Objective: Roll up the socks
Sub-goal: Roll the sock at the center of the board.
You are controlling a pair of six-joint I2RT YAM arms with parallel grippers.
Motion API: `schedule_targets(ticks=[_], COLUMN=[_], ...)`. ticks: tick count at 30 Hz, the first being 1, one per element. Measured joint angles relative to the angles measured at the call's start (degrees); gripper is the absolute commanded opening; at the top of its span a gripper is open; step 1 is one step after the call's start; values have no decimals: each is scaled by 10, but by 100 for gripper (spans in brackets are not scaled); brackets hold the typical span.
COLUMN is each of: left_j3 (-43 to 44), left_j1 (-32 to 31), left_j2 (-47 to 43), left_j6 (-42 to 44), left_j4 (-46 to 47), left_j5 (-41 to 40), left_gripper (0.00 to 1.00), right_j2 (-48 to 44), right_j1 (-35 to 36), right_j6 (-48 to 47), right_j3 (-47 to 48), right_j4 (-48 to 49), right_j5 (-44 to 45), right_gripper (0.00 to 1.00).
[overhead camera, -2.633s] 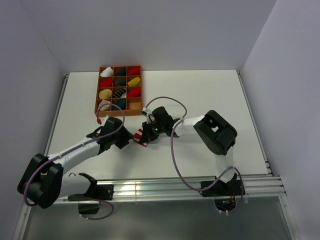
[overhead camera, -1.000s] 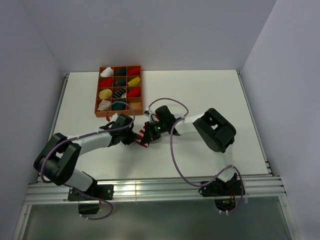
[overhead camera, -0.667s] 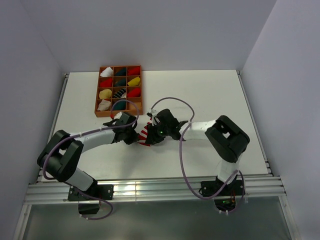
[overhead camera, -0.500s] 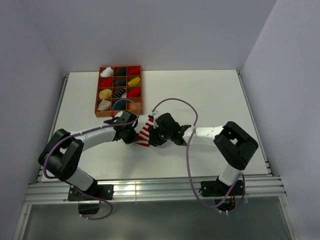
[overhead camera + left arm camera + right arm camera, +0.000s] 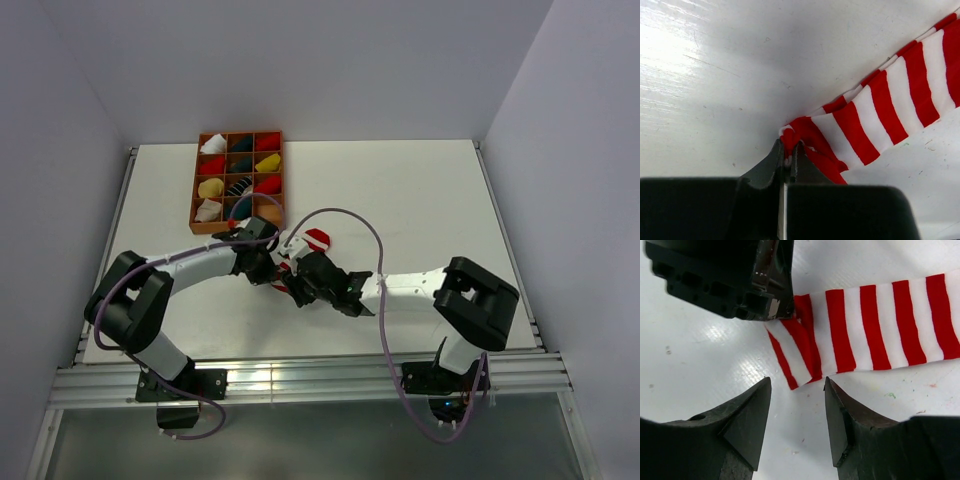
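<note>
A red-and-white striped sock (image 5: pixel 316 239) lies flat on the white table (image 5: pixel 420 200) between my two arms. In the left wrist view my left gripper (image 5: pixel 789 150) is shut on a bunched red corner of the striped sock (image 5: pixel 890 95). My right gripper (image 5: pixel 797 385) stands open just short of the sock's striped end (image 5: pixel 875 325), with bare table between its fingers and nothing held. The left gripper's black body (image 5: pixel 725 275) shows at the top of the right wrist view, touching the same end. From above, the left gripper (image 5: pixel 270 273) and right gripper (image 5: pixel 296 288) almost meet.
An orange compartment tray (image 5: pixel 283 180) at the back left holds rolled bundles in red, yellow, white and dark colours. A grey wall stands behind the table and a metal rail runs along the near edge.
My right gripper has let go of the striped sock, opened and risen a little. My left gripper has closed on the sock's corner. The sock now lies stretched out flat.
</note>
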Motion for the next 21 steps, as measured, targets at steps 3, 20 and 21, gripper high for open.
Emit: schedule_targets(ticks=[3,20,21], left_j3=[2,13,13], left_j1=[0,0,0], left_j2=[1,9,9], left_j6=[3,19,20], left_j4=[-2,-13,-13], left_j5=[1,5,5], left_gripper=[0,1,1], right_j2=[19,70,75], right_j1=[6,47,47], right_j6=[-13,-82,-85], right_j3=[2,22,22], right_j4=[11,49,51], right_j5=[17,50,52], right_gripper=[55,57,57])
